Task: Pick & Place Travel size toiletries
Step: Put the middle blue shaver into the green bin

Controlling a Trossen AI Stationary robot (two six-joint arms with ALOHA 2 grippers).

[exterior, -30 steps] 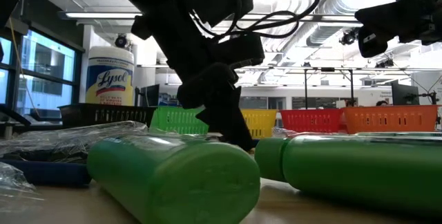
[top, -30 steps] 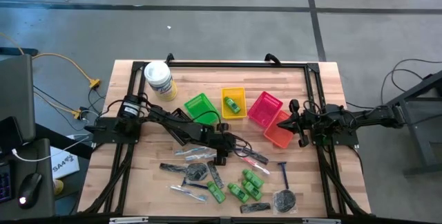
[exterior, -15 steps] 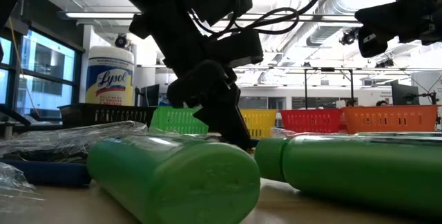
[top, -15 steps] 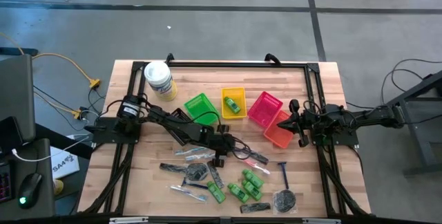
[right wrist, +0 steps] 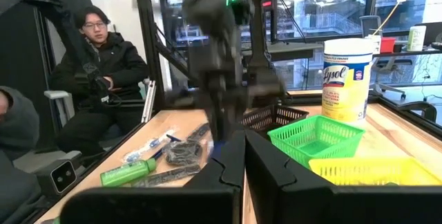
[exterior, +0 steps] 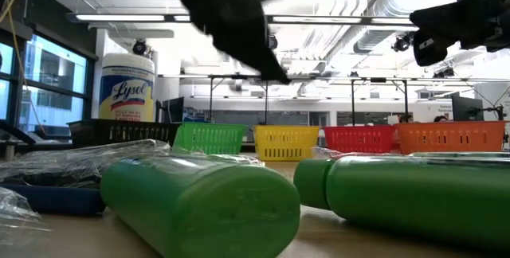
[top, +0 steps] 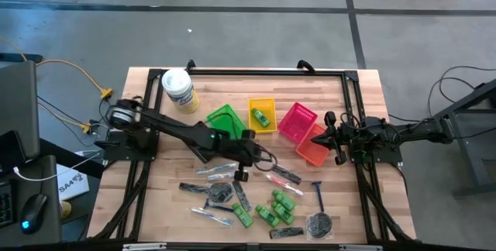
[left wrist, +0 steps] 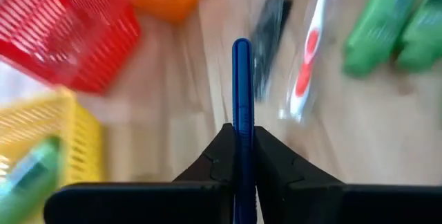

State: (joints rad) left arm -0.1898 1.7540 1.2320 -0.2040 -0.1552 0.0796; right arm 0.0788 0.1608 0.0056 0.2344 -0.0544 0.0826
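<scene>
Razor (left wrist: 242,99) sits pinched by its blue handle in the left end effector (left wrist: 241,144), lifted clear of the desk (top: 170,197) for carrying toward the baskets. Right end effector (top: 328,136) waits pressed together beside the orange basket (top: 311,152).

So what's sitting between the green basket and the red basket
The yellow basket, with a green mini bottle inside it. The high view shows it between the green basket and red basket.

Even overhead lighting is provided; ceiling lights (exterior: 335,21) glare brightly, and motion blur is seen in the left wrist view.
</scene>
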